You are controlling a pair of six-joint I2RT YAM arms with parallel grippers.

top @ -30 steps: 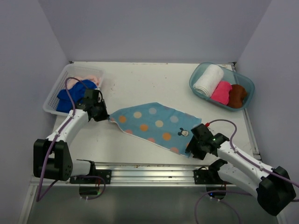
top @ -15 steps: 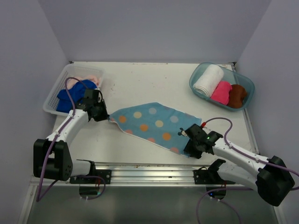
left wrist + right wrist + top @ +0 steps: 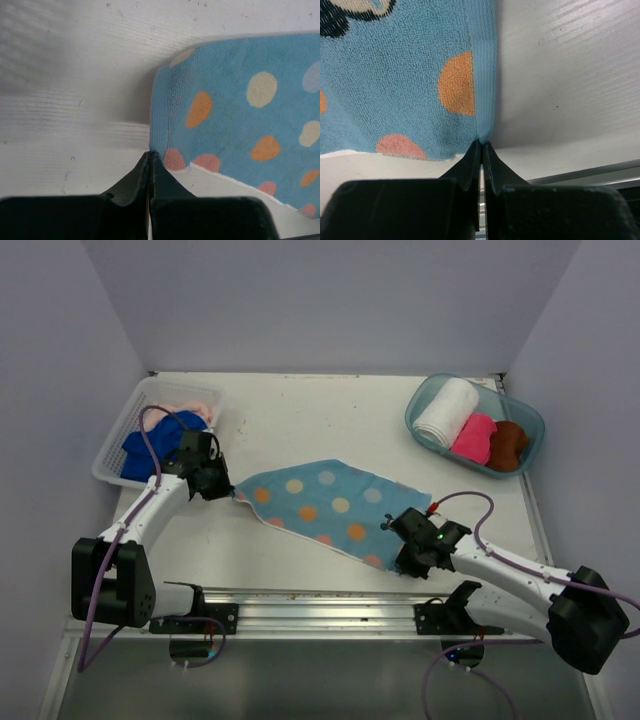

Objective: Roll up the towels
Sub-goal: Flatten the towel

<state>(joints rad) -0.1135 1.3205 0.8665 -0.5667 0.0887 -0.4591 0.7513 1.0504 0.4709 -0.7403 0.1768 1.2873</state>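
Observation:
A light blue towel (image 3: 325, 505) with coloured dots and a cartoon print lies spread flat across the middle of the table. My left gripper (image 3: 232, 490) is shut on its left corner (image 3: 159, 145), seen pinched between the black fingertips. At the towel's near right corner (image 3: 482, 131) my right gripper (image 3: 405, 562) is shut on the hem. Rolled white (image 3: 447, 412), hot pink (image 3: 473, 438) and brown (image 3: 507, 445) towels sit in the teal tub (image 3: 420, 400). Royal blue (image 3: 155, 445) and pale peach (image 3: 190, 402) towels lie in the white basket (image 3: 110, 455).
The basket stands at the far left of the table, the tub at the far right. A metal rail (image 3: 310, 600) runs along the table's near edge, close behind my right gripper. Grey walls enclose the table on three sides.
My right gripper has slid left onto the towel's near right corner and closed on it. The left gripper has kept its hold and place.

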